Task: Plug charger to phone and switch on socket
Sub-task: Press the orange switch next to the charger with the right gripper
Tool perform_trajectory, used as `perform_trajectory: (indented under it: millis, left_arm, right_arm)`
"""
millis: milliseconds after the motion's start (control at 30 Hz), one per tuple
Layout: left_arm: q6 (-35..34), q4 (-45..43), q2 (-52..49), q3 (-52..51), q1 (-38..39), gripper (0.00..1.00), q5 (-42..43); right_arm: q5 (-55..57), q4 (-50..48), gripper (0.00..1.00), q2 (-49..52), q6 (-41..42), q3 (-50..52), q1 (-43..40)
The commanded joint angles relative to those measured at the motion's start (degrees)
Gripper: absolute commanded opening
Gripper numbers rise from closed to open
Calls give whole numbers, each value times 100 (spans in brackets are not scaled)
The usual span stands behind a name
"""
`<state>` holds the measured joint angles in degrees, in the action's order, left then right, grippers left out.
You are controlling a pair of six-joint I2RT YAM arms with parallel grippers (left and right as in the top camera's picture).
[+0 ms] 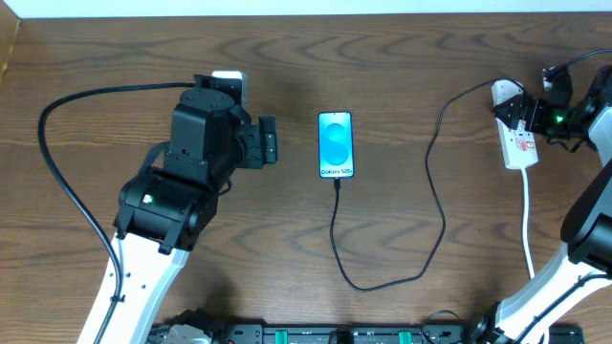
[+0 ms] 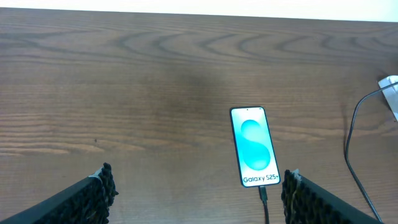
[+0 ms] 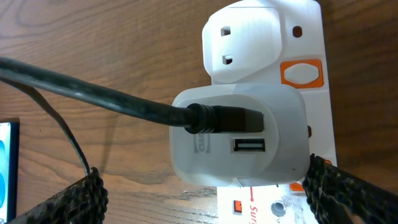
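On table (image 1: 402, 57), phone (image 1: 336, 144) points away (charger (image 1: 337, 187) end nearest).

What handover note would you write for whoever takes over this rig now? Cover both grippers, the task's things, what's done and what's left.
Left gripper: open, empty, hovering beside the phone, not touching it.
Right gripper: open, empty, over the socket.
Done: Charger tip sits at the phone's bottom edge and looks plugged in; its other end is in a white adapter on the socket.
To do: switch the socket on; whether it's already on isn't readable.
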<state>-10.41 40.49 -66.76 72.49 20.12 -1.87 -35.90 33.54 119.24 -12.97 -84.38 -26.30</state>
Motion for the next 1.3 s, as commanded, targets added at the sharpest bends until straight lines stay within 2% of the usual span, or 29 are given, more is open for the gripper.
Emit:
perform_trajectory:
  millis: [0,233,1267]
  left_arm:
    - [96,7,-22,7,-17,87,-55]
    - [96,7,-22,4,-17,87,-55]
    - [96,7,-22,4,-17,87,-55]
  right_arm:
    - [-90,4,99,63,72,7,52]
    - [-136,13,99,337,129,7,55]
    - [-544,271,99,341,225,33,254]
